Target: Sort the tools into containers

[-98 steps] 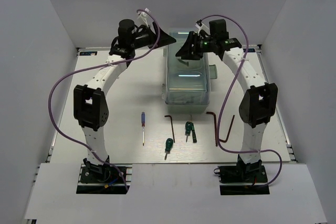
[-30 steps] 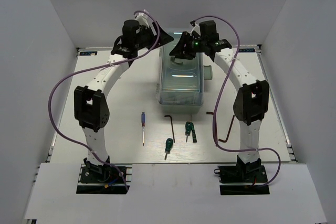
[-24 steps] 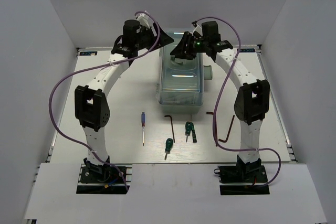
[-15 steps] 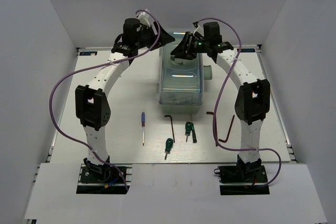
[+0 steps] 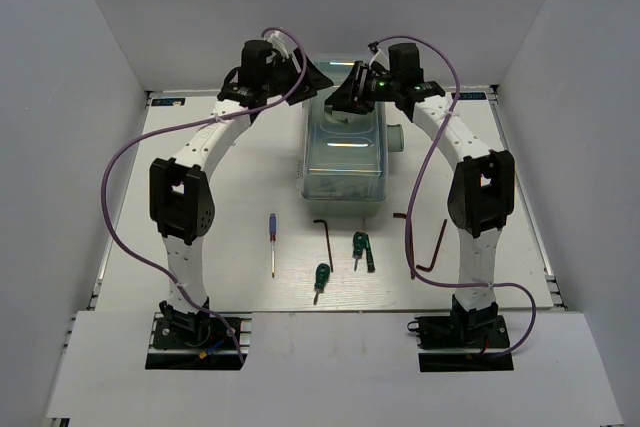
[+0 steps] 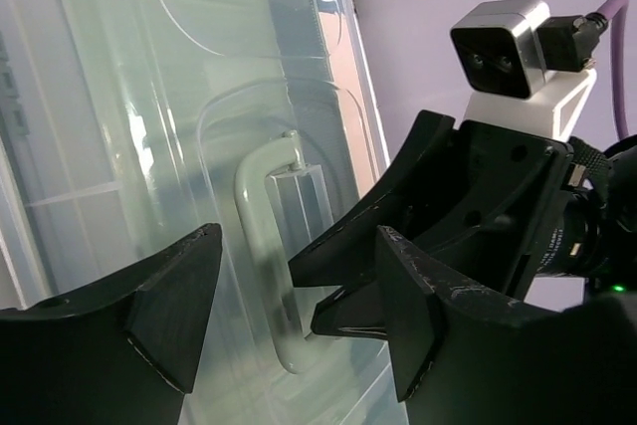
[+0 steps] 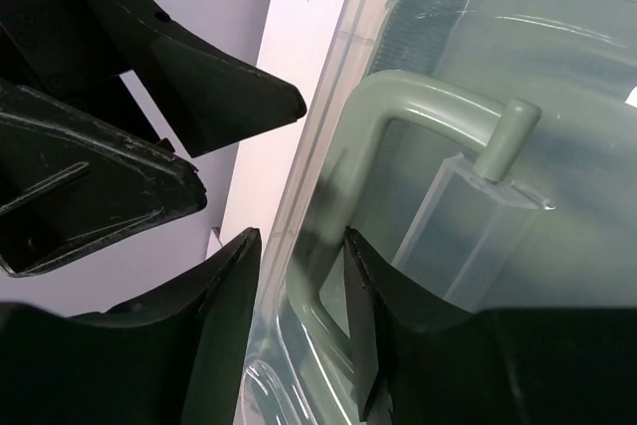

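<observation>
Toolbox (image 5: 343, 152): table's (image 5: 200, 177) far middle.
Handle (image 7: 418, 97): on its lid, seemingly inside my right gripper (image 7: 302, 238).
Tools (image 5: 320, 277): on table, before it.

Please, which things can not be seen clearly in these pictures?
- Inside of the toolbox: top view, the translucent lid blurs it.
- One hex key: top view, a purple cable covers most of it.
- Grip of the right end effector on the handle: right wrist view, contact unclear.

My left gripper (image 6: 299, 238) gapes wide above the translucent toolbox lid (image 6: 149, 97). I see the right gripper (image 6: 307, 296) tips at its pale handle (image 6: 257, 206).
</observation>
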